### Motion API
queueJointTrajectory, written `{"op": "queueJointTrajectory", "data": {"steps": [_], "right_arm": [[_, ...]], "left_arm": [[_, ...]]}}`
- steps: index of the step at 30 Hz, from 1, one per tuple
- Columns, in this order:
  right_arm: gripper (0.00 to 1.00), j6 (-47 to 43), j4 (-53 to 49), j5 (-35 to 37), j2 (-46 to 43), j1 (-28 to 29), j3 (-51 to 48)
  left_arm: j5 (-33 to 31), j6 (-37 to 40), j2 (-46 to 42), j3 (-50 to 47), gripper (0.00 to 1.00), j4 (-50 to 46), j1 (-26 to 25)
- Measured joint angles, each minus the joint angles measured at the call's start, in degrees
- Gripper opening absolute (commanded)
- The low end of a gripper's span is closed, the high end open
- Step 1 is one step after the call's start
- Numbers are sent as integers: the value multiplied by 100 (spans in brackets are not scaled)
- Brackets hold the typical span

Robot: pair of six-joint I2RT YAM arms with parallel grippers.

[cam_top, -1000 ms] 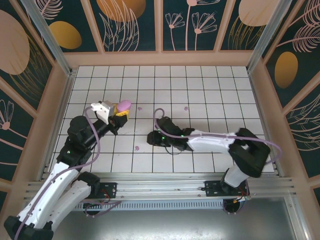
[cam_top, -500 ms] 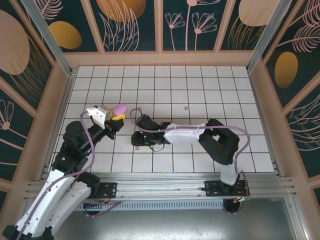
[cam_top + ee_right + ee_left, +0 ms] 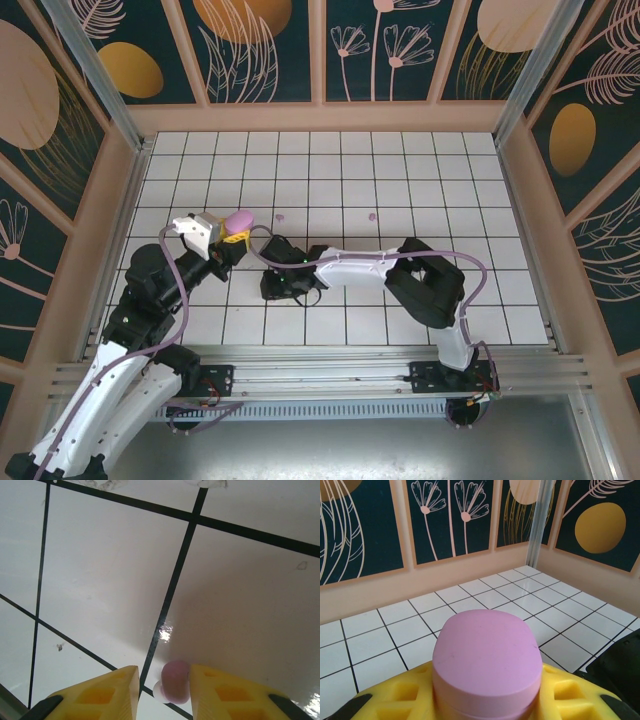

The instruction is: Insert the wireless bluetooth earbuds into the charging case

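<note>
Yellow fingers [image 3: 107, 695] of the right gripper [image 3: 164, 679] stand partly open, low over the tiled table [image 3: 100, 580]; one earbud [image 3: 174, 682] lies on the tiles between them, touching one finger, with a gap to the other; nothing is clamped yet. Farther out and to the left, the left gripper [image 3: 487, 702] is closed on the charging case [image 3: 487, 655], holding it clear of the table; its lid looks shut, though the seam is hard to read. Beyond it, a second earbud [image 3: 281, 218] and a third earbud [image 3: 373, 215] lie loose on the tiles, well apart.

Hazards: uneven contact is the main risk; if the jaws close with the earbud against one finger only, the small rounded body may roll or squirt out sideways. Fingertips this close to the surface may scrape the tiles. If the lid is indeed shut, no insertion is possible until it is opened. A tilted case could shed an earbud once seated.
</note>
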Motion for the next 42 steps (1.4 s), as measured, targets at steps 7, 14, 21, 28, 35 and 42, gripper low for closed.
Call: {"op": "queueJointTrajectory", "data": {"steps": [7, 14, 21, 28, 35, 42], "right_arm": [[32, 0, -155, 44, 120, 2, 24], [29, -13, -273, 92, 181, 28, 157], [19, -66, -428, 114, 271, 37, 304], [14, -87, -470, 214, 256, 66, 332], [13, -35, -748, 616, -562, 63, -39], [13, 35, -929, 1036, -2723, 79, -708]], "left_arm": [[0, 0, -31, 0, 0, -2, 0], [0, 0, -33, -2, 0, -2, 0], [0, 0, -33, -2, 0, -4, 0], [2, 0, -31, -2, 0, -4, 0], [273, -26, 188, -4, 0, 138, 0], [955, -72, 911, -175, 0, 881, 0]]}}
